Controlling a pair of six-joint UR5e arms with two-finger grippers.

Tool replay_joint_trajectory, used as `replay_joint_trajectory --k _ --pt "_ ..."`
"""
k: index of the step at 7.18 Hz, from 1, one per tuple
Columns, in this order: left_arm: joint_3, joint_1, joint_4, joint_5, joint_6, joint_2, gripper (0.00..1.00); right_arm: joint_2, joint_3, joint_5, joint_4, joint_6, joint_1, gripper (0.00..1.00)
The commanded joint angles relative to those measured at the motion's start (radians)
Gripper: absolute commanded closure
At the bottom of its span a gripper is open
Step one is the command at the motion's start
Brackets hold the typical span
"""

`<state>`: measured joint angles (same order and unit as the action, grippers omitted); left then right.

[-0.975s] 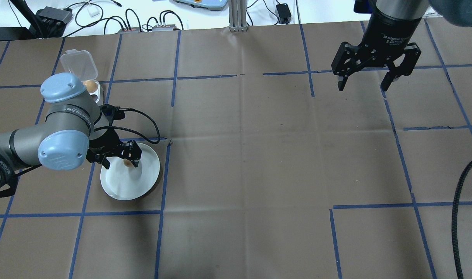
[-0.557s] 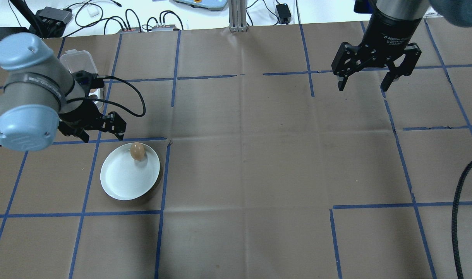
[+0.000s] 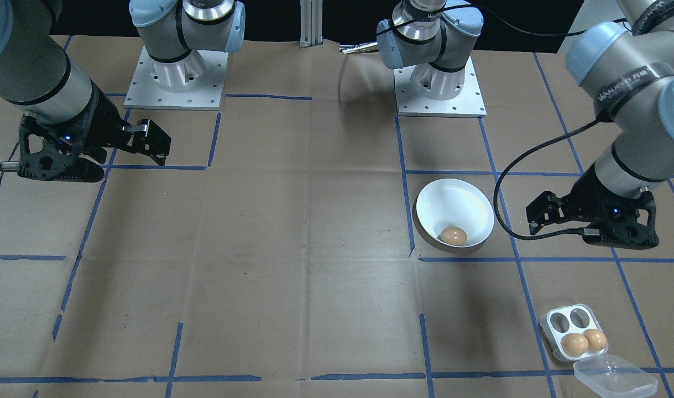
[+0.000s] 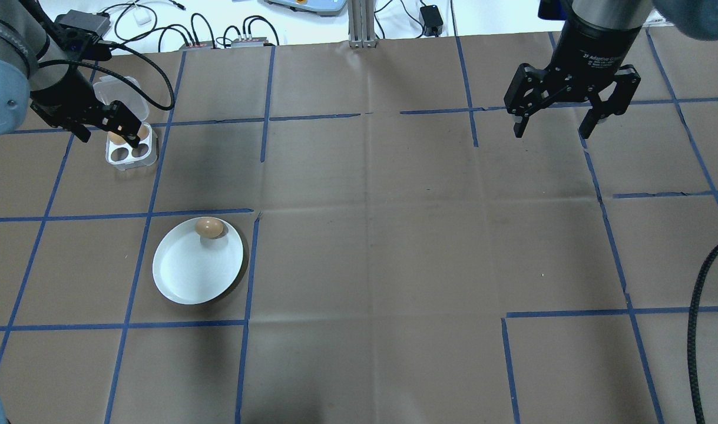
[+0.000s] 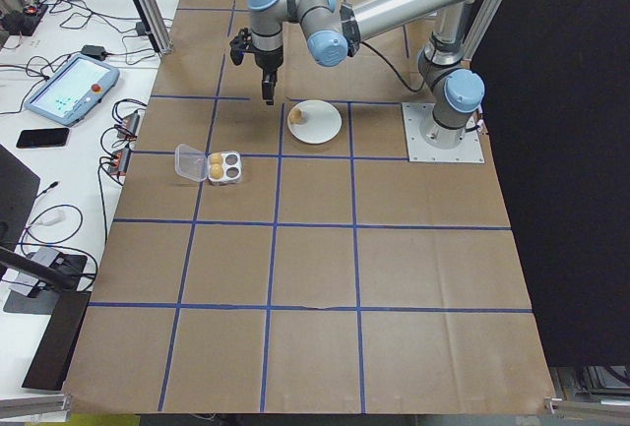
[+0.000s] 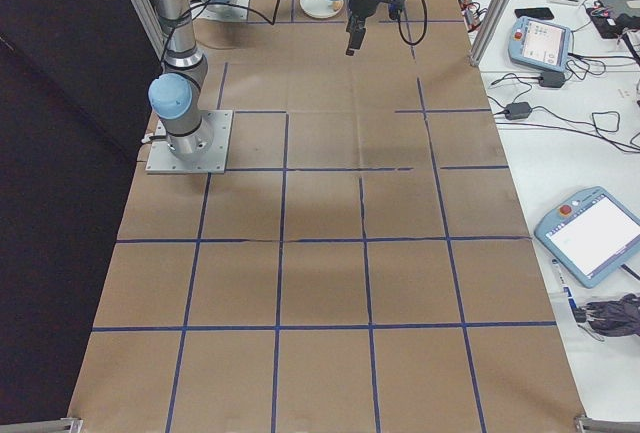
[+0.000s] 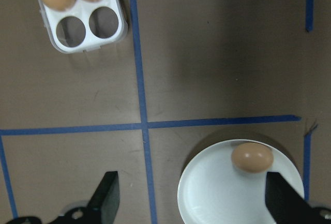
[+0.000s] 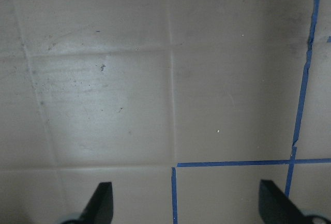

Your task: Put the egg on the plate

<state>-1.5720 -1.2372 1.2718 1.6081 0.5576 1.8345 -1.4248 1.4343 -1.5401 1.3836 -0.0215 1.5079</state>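
One egg (image 4: 209, 227): I see it lying inside the plate (image 4: 182, 280), against the far rim.
Plate: on brown paper with blue tape lines (image 4: 359, 247), toward the table's left end.
Left gripper (image 4: 102, 123): wide, empty, above the paper between the egg tray (image 4: 132, 150) and the plate.
Right gripper (image 4: 572, 109): wide, empty, far-right corner.
Room: cables (image 4: 158, 29) behind the table.

One fixed camera looks down from behind the robot, another faces it steeply from across the table, and two distant ones view along the table from either end. The left wrist camera looks straight down, close, on the plate (image 7: 207, 193) and egg tray (image 7: 83, 19), both also seen overhead. The right wrist camera shows only bare table paper (image 8: 165, 79).
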Motion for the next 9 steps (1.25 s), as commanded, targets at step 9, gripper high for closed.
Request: replay_joint_trajectory --k 9 --pt "0.256 0.102 -0.115 -0.002 1.065 0.362 0.01 0.000 0.000 0.000 0.000 0.000 0.000 0.00"
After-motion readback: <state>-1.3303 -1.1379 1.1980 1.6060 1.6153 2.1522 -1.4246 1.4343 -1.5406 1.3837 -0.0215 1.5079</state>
